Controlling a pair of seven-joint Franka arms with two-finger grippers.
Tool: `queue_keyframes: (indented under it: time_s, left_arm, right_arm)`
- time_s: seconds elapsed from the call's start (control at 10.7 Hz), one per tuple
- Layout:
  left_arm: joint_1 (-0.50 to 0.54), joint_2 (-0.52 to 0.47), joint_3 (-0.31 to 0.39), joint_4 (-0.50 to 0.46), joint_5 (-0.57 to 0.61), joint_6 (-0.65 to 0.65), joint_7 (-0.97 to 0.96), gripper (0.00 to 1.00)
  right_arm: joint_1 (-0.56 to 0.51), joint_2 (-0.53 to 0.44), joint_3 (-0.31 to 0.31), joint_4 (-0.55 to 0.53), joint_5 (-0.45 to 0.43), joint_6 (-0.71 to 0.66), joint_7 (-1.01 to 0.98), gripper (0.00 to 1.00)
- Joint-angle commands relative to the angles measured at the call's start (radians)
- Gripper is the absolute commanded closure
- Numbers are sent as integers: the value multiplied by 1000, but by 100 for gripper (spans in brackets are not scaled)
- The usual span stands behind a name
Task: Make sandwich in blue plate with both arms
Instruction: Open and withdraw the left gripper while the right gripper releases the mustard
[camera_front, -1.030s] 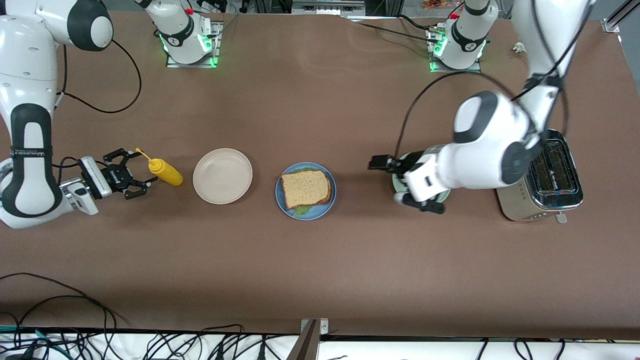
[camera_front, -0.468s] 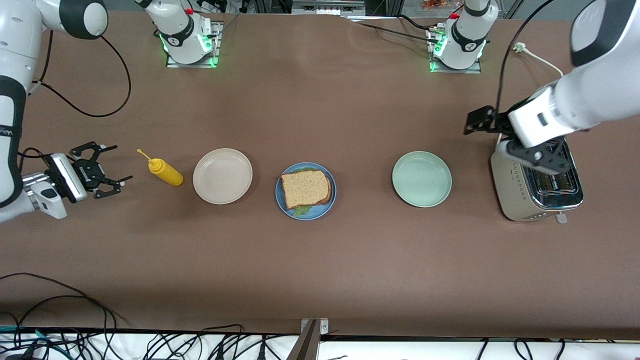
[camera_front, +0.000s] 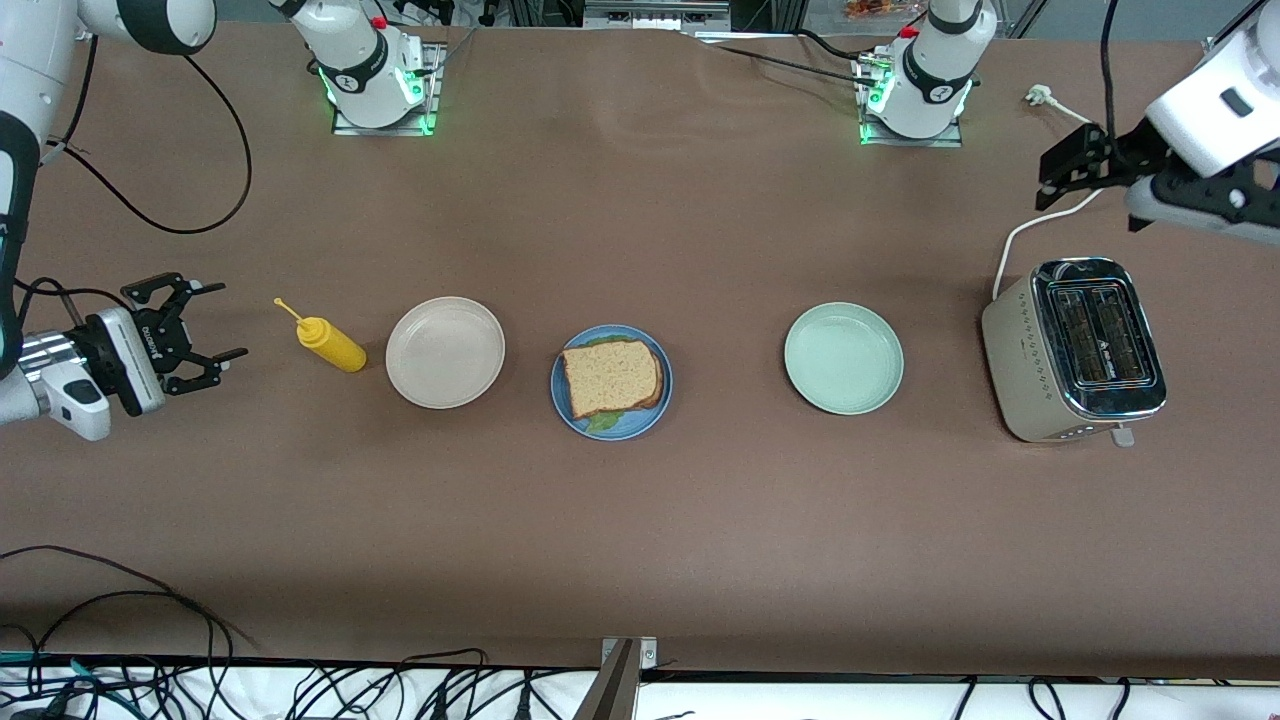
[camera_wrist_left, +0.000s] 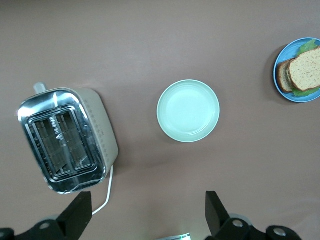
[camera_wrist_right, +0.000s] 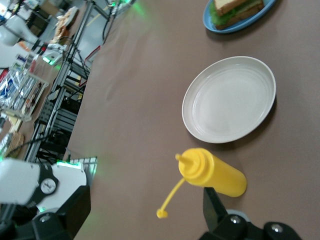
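Observation:
The sandwich (camera_front: 612, 378) lies on the blue plate (camera_front: 560, 400) in the middle of the table: a brown bread slice on top, green lettuce (camera_front: 602, 422) peeking out beneath. The left wrist view shows the sandwich (camera_wrist_left: 305, 70) with a second slice under it on the blue plate (camera_wrist_left: 300, 98). My left gripper (camera_front: 1200, 205) hangs open and empty high over the table by the toaster's cord, its fingers (camera_wrist_left: 80, 212) spread wide. My right gripper (camera_front: 215, 322) stands open and empty at the right arm's end, apart from the yellow bottle, its gap (camera_wrist_right: 145, 210) holding nothing.
A yellow squeeze bottle (camera_front: 330, 342) lies beside a beige-white plate (camera_front: 445, 352). A pale green plate (camera_front: 843, 358) sits between the blue plate and a silver toaster (camera_front: 1075, 348), whose white cord (camera_front: 1030, 230) runs toward the bases.
The left arm swung off the pale green plate, past the toaster, up toward its end of the table. The right gripper drew back from the yellow bottle. Both stayed open.

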Motion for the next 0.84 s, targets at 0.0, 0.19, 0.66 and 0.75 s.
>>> queue_keyframes:
  time_s: [0.0, 0.19, 0.66, 0.75]
  left_arm:
    - [6, -43, 0, -37, 24, -7, 19, 0]
    - [7, -42, 1, -37, -11, -7, 10, 0]
    - [27, -36, 1, -34, -27, -2, 16, 0]
    - [29, -34, 1, -30, -27, -1, 16, 0]
  right_arm:
    - [54, -40, -2, 15, -33, 14, 225, 0]
    - [93, -40, -5, 56, -65, 26, 337, 0]
    - [196, -221, 23, -57, -261, 220, 772, 0]
    - [196, -296, 75, -145, -335, 300, 878, 0]
